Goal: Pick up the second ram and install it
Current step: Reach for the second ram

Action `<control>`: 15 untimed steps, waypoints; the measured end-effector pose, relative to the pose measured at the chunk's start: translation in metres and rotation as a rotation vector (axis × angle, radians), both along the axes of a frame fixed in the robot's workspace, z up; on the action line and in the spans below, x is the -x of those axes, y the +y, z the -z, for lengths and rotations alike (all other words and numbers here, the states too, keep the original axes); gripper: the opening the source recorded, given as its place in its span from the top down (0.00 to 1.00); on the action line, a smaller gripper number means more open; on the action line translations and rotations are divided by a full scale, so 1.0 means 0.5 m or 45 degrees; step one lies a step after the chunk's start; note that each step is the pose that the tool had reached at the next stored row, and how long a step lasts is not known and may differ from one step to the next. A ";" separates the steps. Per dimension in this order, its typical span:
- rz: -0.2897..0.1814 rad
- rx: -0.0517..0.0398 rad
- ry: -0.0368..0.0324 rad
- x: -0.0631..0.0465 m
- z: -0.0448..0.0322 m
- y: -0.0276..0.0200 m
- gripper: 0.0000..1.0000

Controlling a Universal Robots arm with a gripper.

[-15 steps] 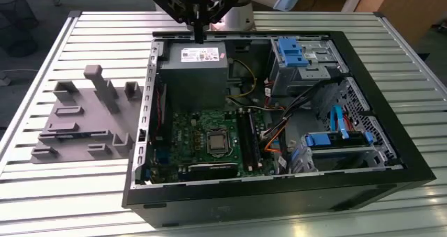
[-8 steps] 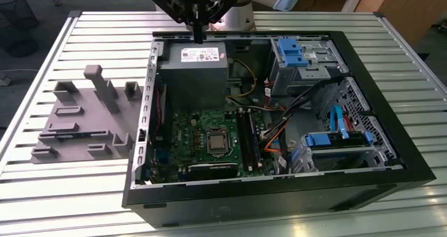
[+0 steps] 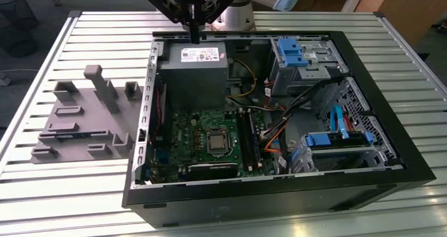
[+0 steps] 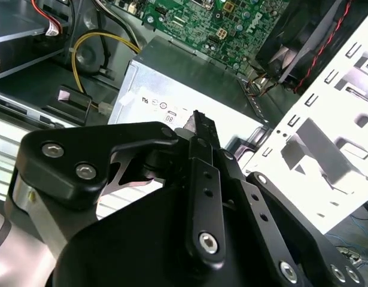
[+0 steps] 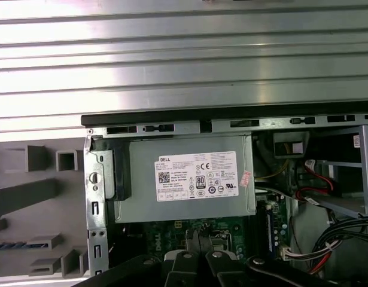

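Black metal robot claw (image 3: 194, 38) hangs over the far rim of an open black PC tower case (image 3: 279, 198), fingers drawn narrow, tips together. It sits just above a grey sheet-metal power supply box w/ white label (image 3: 192, 69).

The second ram, a thin flat blue circuit-board stick (image 3: 72, 136), lies outside the case in a grey moulded plastic parts holder (image 3: 84, 148). The holder sits on the ribbed aluminium table (image 3: 63, 200) near the table's edge on the exterior view's left. Ram and claw are well apart, w/ the case's perforated steel side wall between them. In the first wrist view the ram (image 5: 16, 245) shows as a blue strip w/ dark chips, seated edge-on in a holder slot.

Inside the case: glossy green motherboard (image 3: 185, 137) below the supply box, and chunky light-blue plastic drive brackets (image 3: 290, 51) toward the far corner on the exterior view's right. In the second wrist view the claw's (image 4: 200, 118) matte black links carry silver screw heads.
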State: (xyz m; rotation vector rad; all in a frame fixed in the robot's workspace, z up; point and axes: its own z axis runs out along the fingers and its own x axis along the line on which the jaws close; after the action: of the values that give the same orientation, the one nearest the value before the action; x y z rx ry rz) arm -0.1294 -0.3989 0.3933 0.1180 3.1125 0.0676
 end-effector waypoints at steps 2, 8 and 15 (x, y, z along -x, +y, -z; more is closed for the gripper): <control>0.000 0.000 -0.0001 0.001 0.000 0.0000 0.89; 0.000 0.000 -0.0001 0.006 0.000 0.0000 0.89; 0.000 0.000 0.0000 0.012 0.000 0.0000 0.89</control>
State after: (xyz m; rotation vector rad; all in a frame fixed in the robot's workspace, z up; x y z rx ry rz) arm -0.1354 -0.3989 0.3933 0.1180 3.1125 0.0677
